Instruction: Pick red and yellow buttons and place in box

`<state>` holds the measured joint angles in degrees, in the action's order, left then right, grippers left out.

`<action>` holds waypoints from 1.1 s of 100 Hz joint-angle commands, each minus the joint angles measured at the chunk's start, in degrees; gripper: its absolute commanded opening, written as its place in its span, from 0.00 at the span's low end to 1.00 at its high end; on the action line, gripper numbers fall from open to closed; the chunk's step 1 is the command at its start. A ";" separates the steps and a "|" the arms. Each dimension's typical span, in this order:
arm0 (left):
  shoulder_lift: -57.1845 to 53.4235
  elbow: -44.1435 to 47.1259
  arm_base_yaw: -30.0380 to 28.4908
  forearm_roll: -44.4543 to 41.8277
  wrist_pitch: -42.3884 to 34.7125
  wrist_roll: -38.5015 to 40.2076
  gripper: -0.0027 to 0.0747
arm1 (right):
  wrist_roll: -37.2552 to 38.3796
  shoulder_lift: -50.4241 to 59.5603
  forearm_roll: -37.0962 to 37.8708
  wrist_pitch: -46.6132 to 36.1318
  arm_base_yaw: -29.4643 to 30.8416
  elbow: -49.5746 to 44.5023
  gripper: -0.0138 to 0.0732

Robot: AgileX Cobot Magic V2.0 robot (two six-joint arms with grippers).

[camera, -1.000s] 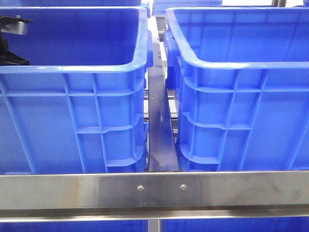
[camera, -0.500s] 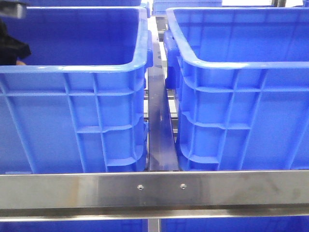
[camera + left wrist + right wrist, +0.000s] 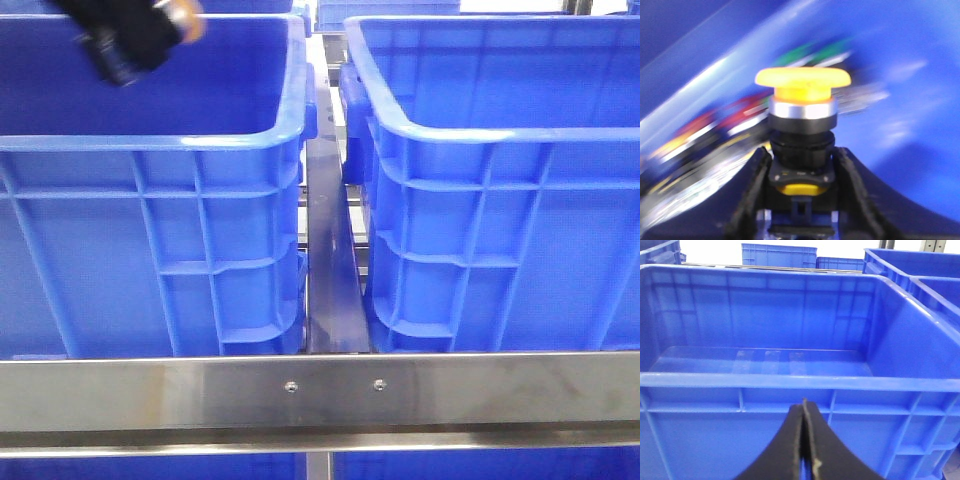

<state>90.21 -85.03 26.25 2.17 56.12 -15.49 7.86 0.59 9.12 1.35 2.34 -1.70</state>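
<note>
My left gripper (image 3: 130,40) is a dark blur above the back of the left blue crate (image 3: 150,140), with an orange-yellow cap (image 3: 182,14) at its tip. In the left wrist view its fingers (image 3: 752,190) are shut on the black body of the yellow button (image 3: 802,80), which stands upright between them. Red streaks (image 3: 737,109) behind it are too blurred to pick out the red button. My right gripper (image 3: 804,407) is shut and empty, just outside the near wall of a blue crate (image 3: 790,382) whose visible inside is bare. It does not show in the front view.
A second blue crate (image 3: 480,130) stands to the right of the left one, with a dark metal strip (image 3: 330,260) in the gap between them. A steel rail (image 3: 320,395) crosses the front. More blue crates (image 3: 779,255) stand behind. Blurred green and yellow pieces (image 3: 810,50) lie in the left crate.
My left gripper has risen from the left edge inside the left crate and swung to the right, carrying the yellow button. The crates have not moved.
</note>
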 commanded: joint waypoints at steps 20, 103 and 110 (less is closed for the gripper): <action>-3.75 -1.81 12.08 3.96 -2.80 -0.78 0.16 | -0.08 1.37 0.66 -4.66 -0.02 0.96 0.08; -3.16 -1.81 20.12 4.49 -7.93 -0.78 0.16 | -0.01 -0.92 0.66 10.46 -0.02 10.81 0.08; -3.16 -1.81 20.12 4.49 -7.93 -0.78 0.16 | -0.01 -3.07 0.66 14.84 -0.02 13.86 0.08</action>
<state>89.18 -85.03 45.88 5.71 51.59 -16.28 7.86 0.15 9.12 14.50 2.34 7.32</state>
